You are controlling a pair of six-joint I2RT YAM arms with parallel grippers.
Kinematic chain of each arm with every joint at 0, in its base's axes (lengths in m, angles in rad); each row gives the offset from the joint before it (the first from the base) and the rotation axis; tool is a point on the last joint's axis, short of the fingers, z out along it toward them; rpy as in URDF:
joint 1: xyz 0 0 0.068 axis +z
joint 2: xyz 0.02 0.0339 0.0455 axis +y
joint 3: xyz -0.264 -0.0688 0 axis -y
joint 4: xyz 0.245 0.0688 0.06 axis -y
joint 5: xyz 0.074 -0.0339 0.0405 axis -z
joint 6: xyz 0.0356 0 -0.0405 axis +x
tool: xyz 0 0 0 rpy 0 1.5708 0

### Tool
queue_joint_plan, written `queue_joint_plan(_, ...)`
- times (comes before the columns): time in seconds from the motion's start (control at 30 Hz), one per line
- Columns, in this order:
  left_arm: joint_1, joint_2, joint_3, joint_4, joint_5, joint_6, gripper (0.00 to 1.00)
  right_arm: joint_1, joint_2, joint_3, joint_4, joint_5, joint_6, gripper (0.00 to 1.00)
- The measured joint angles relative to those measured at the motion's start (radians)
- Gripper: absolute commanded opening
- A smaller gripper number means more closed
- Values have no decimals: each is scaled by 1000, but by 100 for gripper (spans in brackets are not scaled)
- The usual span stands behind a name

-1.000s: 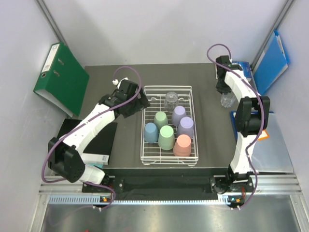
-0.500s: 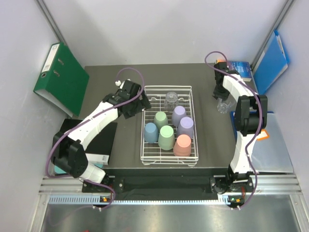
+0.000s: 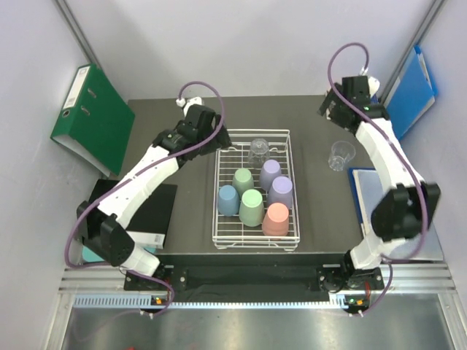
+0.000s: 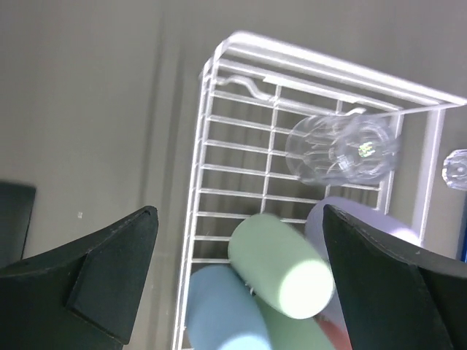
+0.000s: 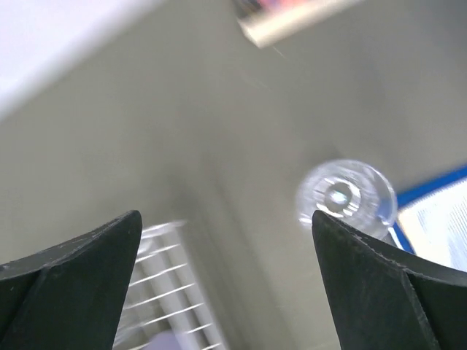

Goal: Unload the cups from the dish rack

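Observation:
The white wire dish rack (image 3: 217,191) sits mid-table and holds several upturned cups: two mint (image 3: 243,180), two lilac (image 3: 271,173), a light blue (image 3: 228,199), a salmon (image 3: 276,219) and a clear glass (image 3: 257,152). A second clear glass (image 3: 339,154) stands upright on the table right of the rack. My left gripper (image 3: 210,140) hovers open over the rack's far left corner; its wrist view looks down on the mint cup (image 4: 281,266) and the clear glass (image 4: 343,146). My right gripper (image 3: 337,109) hangs open and empty above and beyond the table glass (image 5: 343,197).
A green binder (image 3: 95,117) leans at the back left. A blue folder (image 3: 410,91) stands at the back right, and a blue clipboard (image 3: 363,184) lies at the right table edge. A black pad (image 3: 149,208) lies on the left.
My right gripper opened, let go of the clear glass on the table and lifted away toward the back. My left gripper moved toward the rack's far left corner.

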Motion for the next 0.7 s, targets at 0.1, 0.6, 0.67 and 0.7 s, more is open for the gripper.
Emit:
queue_joint_plan(0.1, -32, 56, 100, -1, -27, 49, 99, 62, -172, 0, 53, -1, 2, 100)
queue_joint_plan(0.6, -150, 563, 482, -45, -31, 184, 99, 359, -529, -293, 79, 38, -41, 100)
queue_joint_plan(0.67, -155, 584, 523, -49, -31, 187, 99, 361, -558, -311, 77, 39, -44, 100)
queue_joint_plan(0.7, -158, 592, 542, -50, -31, 188, 99, 362, -568, -316, 77, 39, -45, 100)
